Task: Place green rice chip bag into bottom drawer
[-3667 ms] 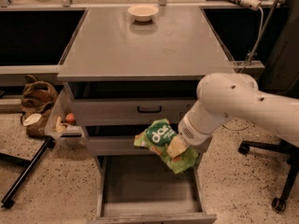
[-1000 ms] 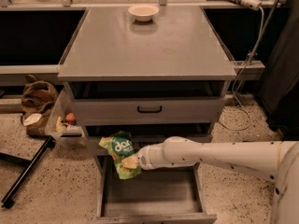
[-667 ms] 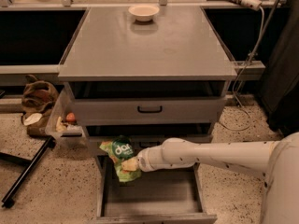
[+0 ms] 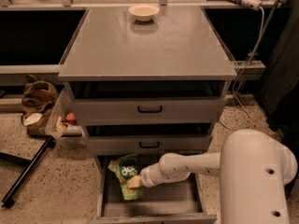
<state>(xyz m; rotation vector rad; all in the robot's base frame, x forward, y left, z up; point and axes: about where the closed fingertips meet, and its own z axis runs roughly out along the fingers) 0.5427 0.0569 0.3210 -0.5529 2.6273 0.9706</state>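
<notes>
Inside the open bottom drawer, our tool grips the green rice chip bag low over its floor; we judge only the release remains.

A: Light warm and dim overall. Source probably overhead, going by the soft sheen on the table near the bowl.
B: Shadows?
A: Heavy under the table top and in the gaps above the two upper drawers. The bottom drawer floor is murky.
B: Gripper?
A: The gripper is low in that shade, at the green rice chip bag. The arm shell is the brightest surface, with no harsh glare. Rear recesses are black.
</notes>
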